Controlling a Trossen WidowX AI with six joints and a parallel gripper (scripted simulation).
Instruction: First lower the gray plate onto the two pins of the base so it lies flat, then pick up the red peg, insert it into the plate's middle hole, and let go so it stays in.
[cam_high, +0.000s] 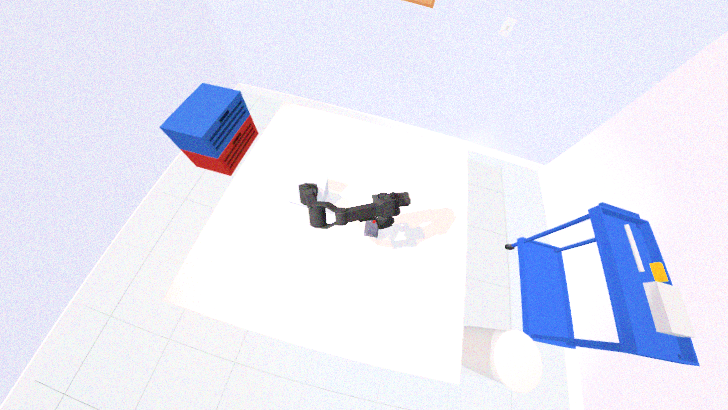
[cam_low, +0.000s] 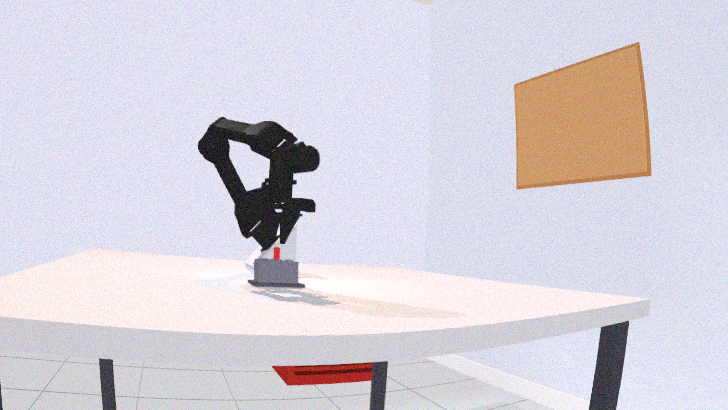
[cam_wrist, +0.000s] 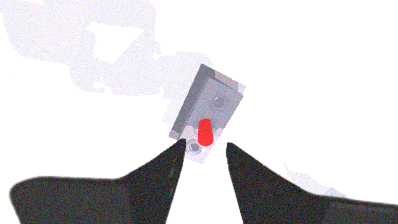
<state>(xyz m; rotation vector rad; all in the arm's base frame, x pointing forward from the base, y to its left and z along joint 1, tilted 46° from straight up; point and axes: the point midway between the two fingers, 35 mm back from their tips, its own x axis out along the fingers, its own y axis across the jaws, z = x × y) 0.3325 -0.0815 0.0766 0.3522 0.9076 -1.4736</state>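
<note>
We see a black robot arm bent over a white desk, its jaws pointing down and standing apart, holding nothing. Directly below them the gray plate lies on the base. The red peg stands upright in the plate's middle hole, its top poking out, free of both dark fingers. An orange board hangs on the wall.

At the frame's center a black arm is bending over a gray block on the white table; a red peg is sticking up from it. An orange board is hanging upper right.
</note>
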